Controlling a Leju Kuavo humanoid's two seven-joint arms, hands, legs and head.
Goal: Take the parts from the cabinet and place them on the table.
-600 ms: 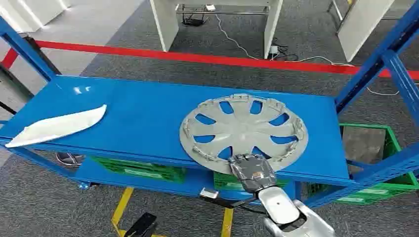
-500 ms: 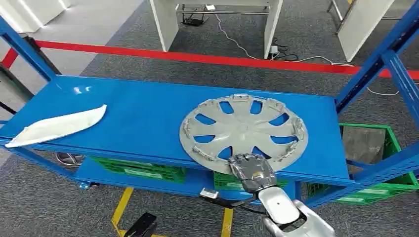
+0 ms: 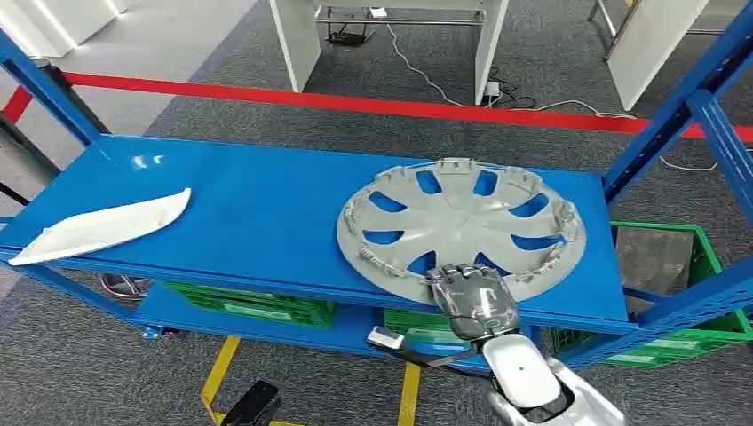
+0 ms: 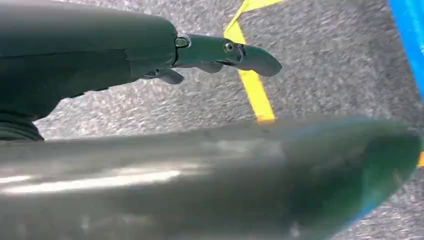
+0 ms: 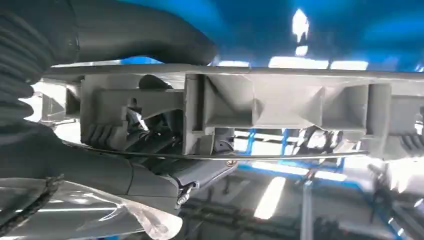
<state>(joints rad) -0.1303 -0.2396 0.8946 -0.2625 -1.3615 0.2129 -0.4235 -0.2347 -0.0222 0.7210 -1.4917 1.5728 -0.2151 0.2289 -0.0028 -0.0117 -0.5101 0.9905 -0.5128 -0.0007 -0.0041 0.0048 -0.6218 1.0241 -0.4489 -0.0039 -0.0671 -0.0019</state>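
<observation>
In the head view we see the grey wheel cover (image 3: 462, 228) being lifted off the blue shelf (image 3: 249, 213) of the rack, right of the frame's centre, its inner ribbed side up and its near edge reaching over the shelf's front lip. Our right hand (image 3: 471, 300) comes up from the bottom of the frame, just right of centre, and grips that near edge: the fingers (image 3: 463, 277) lie curled over the top of the rim. In the right wrist view the thick grey thumb (image 5: 145, 32) sits on one face of the cover's rim (image 5: 280, 107) and darker fingers on the other, so the rim is pinched between them. At the left of the head view, well apart from the cover, a long white part (image 3: 102, 227) lies on the same shelf near its front edge. Green crates (image 3: 675, 293) stand on the lower level at the lower right, and a red line (image 3: 355, 104) crosses the grey floor beyond the rack. In the left wrist view our left hand (image 4: 150, 55) hangs over grey carpet and a yellow floor mark (image 4: 252, 85); its dark fingers (image 4: 230, 52) look stretched out and holding nothing, though the blur makes that hard to judge.
</observation>
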